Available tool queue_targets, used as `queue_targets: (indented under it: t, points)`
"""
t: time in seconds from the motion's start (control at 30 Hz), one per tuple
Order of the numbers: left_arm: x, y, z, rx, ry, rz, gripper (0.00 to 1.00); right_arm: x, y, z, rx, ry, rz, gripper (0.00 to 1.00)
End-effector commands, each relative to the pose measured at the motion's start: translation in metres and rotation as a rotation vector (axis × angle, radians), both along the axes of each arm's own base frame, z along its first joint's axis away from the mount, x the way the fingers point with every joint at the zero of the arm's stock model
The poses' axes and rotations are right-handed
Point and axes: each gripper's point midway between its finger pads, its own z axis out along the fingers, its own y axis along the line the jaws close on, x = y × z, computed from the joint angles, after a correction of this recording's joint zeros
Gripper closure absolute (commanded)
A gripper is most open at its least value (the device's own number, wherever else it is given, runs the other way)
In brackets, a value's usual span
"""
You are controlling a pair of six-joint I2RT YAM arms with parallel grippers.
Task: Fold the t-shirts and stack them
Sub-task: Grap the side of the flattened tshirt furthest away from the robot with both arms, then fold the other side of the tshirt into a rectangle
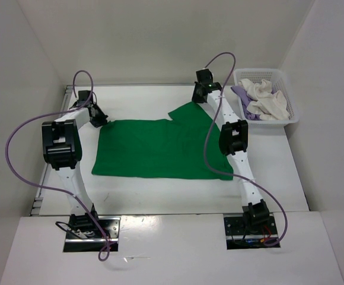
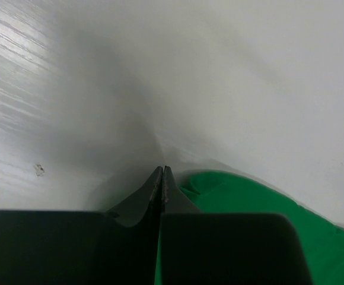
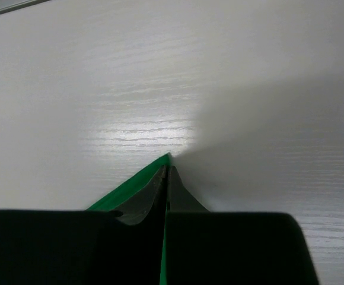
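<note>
Reference for clock directions: the top view, with 12 o'clock at the far wall and the dial centred on the table [image 1: 160, 196]. At 10 o'clock, the left gripper [image 1: 99, 120] sits low at the far left corner of the green shirt [image 1: 154, 148]. In the left wrist view its fingers [image 2: 171, 193] are clenched tip to tip, with a thin green strip showing between them and more green cloth [image 2: 249, 208] bunched just to their right, so this gripper is grasping the shirt's edge. The green shirt lies spread flat at the centre of the table, its long side running from 9 to 3 o'clock. Its near right corner passes under the right arm. A sleeve flap projects from its far right part toward 1 o'clock, with a small notch just left of the flap. At 1 o'clock, the right gripper [image 1: 200, 94] is at the tip of that flap. In the right wrist view its fingers [image 3: 181, 190] are pressed together on a green fold [image 3: 130, 187] that runs along the left finger up to the tips. At 2 o'clock, well apart from the green shirt, the basket [image 1: 290, 116] stands on the table against the right wall. It holds the white shirt [image 1: 267, 98], crumpled on top of the lavender shirt [image 1: 241, 95], which shows along the basket's left side.
</note>
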Motion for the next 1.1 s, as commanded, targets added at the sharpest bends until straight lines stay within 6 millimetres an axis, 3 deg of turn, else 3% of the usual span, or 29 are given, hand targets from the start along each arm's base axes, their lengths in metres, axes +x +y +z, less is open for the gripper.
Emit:
queue_targets:
  t: [0.0,0.03,0.07,0.1,0.13,0.17,0.2,0.23,0.27,0.4,0.43,0.5,0.53,0.57,0.6,0.63,0.67,0.7,0.77,0.8,0.87,1.0,1.07]
  points:
    - [0.004,-0.007,0.047,-0.038,-0.121,-0.005,1.0,-0.006,-0.002,0.045,0.023,-0.022,0.0,1.0]
    - [0.007,-0.006,0.053,-0.035,-0.142,-0.005,1.0,-0.008,-0.004,0.056,0.043,-0.023,0.009,1.0]
    - [0.007,-0.006,0.053,-0.035,-0.142,-0.005,1.0,-0.017,-0.011,0.049,0.042,0.019,0.006,1.0]
    - [0.007,-0.008,0.053,-0.043,-0.144,-0.012,1.0,-0.017,-0.01,0.062,0.048,-0.006,0.019,1.0]
    - [0.006,-0.003,0.055,-0.035,-0.141,-0.012,1.0,-0.019,-0.018,0.106,0.062,-0.071,0.009,1.0]
    - [0.006,-0.003,0.055,-0.035,-0.141,-0.012,1.0,-0.036,-0.016,0.089,0.07,-0.012,0.041,1.0]
    - [0.006,-0.005,0.06,-0.04,-0.151,-0.019,1.0,-0.04,-0.027,0.099,0.087,-0.026,0.034,1.0]
    - [0.004,-0.005,0.062,-0.039,-0.158,-0.019,1.0,-0.042,-0.031,0.144,0.115,-0.115,0.041,1.0]
    - [0.002,-0.005,0.063,-0.033,-0.158,-0.026,1.0,-0.06,-0.034,0.123,0.128,-0.053,0.053,1.0]
    - [-0.004,-0.003,0.069,-0.011,-0.167,-0.033,1.0,-0.089,-0.046,0.126,0.142,-0.03,0.051,1.0]
    - [-0.008,-0.004,0.064,-0.007,-0.154,-0.039,1.0,-0.094,-0.046,0.122,0.141,-0.017,0.05,1.0]
    - [-0.011,-0.004,0.073,-0.004,-0.17,-0.04,1.0,-0.111,-0.049,0.116,0.142,0.017,0.041,1.0]
    - [-0.015,-0.005,0.071,-0.005,-0.163,-0.04,1.0,-0.122,-0.051,0.102,0.14,0.038,0.04,1.0]
    - [-0.018,-0.005,0.076,-0.004,-0.172,-0.04,1.0,-0.128,-0.051,0.12,0.152,0.001,0.035,1.0]
    - [-0.021,-0.001,0.076,-0.003,-0.17,-0.031,1.0,-0.135,-0.051,0.123,0.159,-0.003,0.041,1.0]
    - [-0.023,-0.007,0.077,-0.027,-0.179,-0.053,1.0,-0.15,-0.053,0.111,0.161,0.035,0.031,1.0]
    - [-0.033,0.0,0.074,-0.037,-0.169,-0.037,1.0,-0.155,-0.053,0.114,0.163,0.027,0.031,1.0]
    - [-0.037,-0.001,0.073,-0.045,-0.163,-0.028,1.0,-0.163,-0.056,0.129,0.167,0.0,0.02,1.0]
    - [-0.045,0.007,0.079,-0.049,-0.175,-0.013,1.0,-0.18,-0.06,0.123,0.159,0.015,0.012,1.0]
    - [-0.052,0.005,0.074,-0.052,-0.161,-0.012,1.0,-0.188,-0.061,0.138,0.163,-0.015,0.014,1.0]
    - [-0.057,0.008,0.081,-0.048,-0.176,-0.004,1.0,-0.206,-0.064,0.13,0.165,0.012,0.006,1.0]
    - [-0.076,0.022,0.075,-0.045,-0.148,0.04,1.0,-0.239,-0.067,0.136,0.171,0.007,-0.008,1.0]
    - [-0.084,0.023,0.072,-0.06,-0.135,0.053,1.0,-0.257,-0.071,0.128,0.169,0.035,-0.028,1.0]
